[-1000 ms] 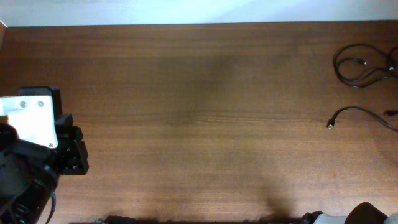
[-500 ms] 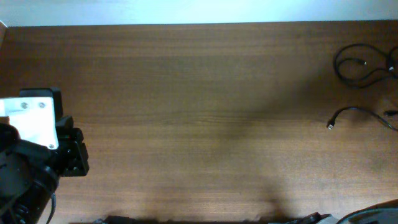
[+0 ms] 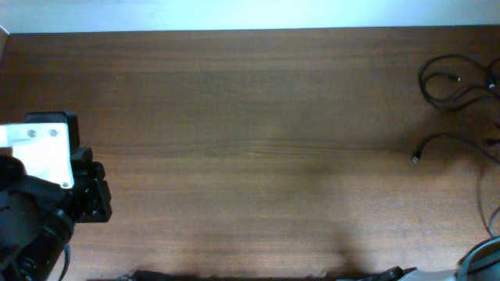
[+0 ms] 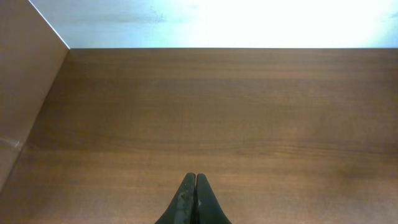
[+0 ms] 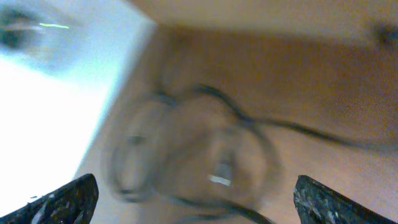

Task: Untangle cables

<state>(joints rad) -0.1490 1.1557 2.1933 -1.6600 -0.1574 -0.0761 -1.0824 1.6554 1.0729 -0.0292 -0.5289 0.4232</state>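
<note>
From overhead you see where the cables (image 3: 449, 90) lie: at the far right end of the table (image 3: 250, 117). A looped bundle (image 3: 451, 86) sits near the back edge, and just in front of it a single strand (image 3: 449, 137) ends in a pale plug tip pointing left. That view also puts the left gripper (image 3: 92, 191) at the opposite end, well apart from every cord. Of the right arm (image 3: 486, 264) it shows only a grey sliver in the bottom right corner.

The left wrist camera gives you what overhead cannot: the left gripper (image 4: 196, 199) has its fingers pressed together tip to tip, over bare wood that runs up to the pale wall (image 4: 217, 22).

The right wrist picture is blurred, yet it alone shows you the right gripper (image 5: 196, 202). Its fingertips (image 5: 68, 199) sit in the lower corners, spread wide, gripping nothing. The looped bundle (image 5: 186, 149) fills the space between them, touching neither tip — how far ahead it lies, you cannot tell. A pale plug end (image 5: 219, 180) shows among the loops.
</note>
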